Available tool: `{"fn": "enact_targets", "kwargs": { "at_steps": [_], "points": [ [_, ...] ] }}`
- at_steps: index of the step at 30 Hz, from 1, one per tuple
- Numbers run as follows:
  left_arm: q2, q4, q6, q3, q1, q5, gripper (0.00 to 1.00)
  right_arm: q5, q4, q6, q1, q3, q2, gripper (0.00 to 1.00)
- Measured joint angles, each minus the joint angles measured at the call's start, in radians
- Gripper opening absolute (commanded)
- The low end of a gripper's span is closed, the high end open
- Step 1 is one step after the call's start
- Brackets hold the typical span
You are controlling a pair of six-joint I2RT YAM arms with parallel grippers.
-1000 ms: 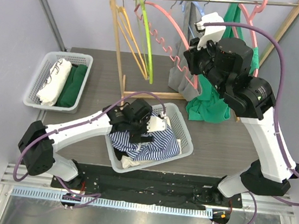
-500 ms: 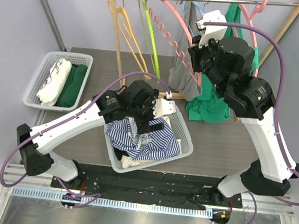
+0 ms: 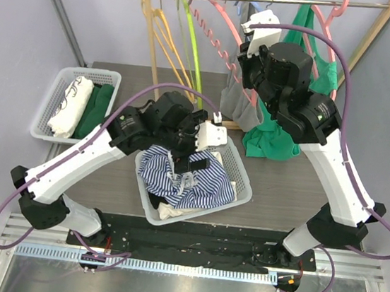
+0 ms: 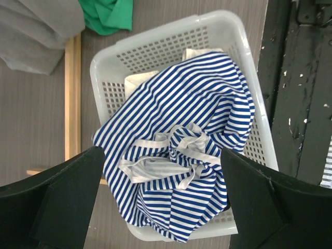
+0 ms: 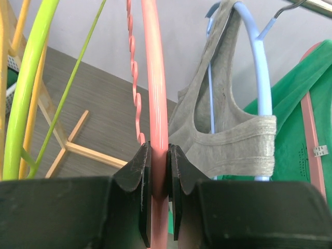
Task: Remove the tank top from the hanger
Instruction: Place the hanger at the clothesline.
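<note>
Job not yet done: striped tank top (image 4: 197,104) lies in the white basket (image 4: 161,46) under wide-open, empty left jaws, while right jaws pinch the bare pink hanger (image 5: 154,78).

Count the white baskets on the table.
2. The left basket holds folded clothes; the centre basket, before the rack, holds the striped top. None seems hidden.

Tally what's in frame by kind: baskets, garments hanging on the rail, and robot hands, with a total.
Baskets: 2, the left basket and the centre basket
Hanging garments: 2, the grey tank top and the green top
Hands: 2, the left hand open over the centre basket, the right hand shut on the pink hanger
Total: 6
</note>
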Motion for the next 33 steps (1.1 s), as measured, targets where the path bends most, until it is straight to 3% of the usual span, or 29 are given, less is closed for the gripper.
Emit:
{"fn": "enact_targets", "kwargs": {
  "at_steps": [12,16,23,26,27,33],
  "points": [
    [-0.023,-0.112,0.059,0.134,-0.001,0.044,1.00,0.016,-0.004,0.002,0.000,0.000,0.043,0.04],
    [-0.015,-0.154,0.067,0.256,-0.001,0.044,1.00,0.015,-0.002,0.012,0.000,0.000,0.050,0.09],
    [0.005,-0.153,0.081,0.414,-0.001,0.029,1.00,0.044,0.011,0.032,0.057,0.005,0.062,0.06],
    [0.021,-0.152,0.081,0.429,-0.001,0.010,1.00,0.087,0.019,0.028,0.107,0.043,0.102,0.21],
    [0.029,-0.152,0.080,0.433,-0.001,0.004,1.00,0.100,0.022,0.027,0.123,0.059,0.119,0.40],
    [0.061,-0.145,0.061,0.446,-0.001,-0.020,1.00,0.148,0.013,0.008,0.159,0.005,0.111,0.86]
  ]
}}
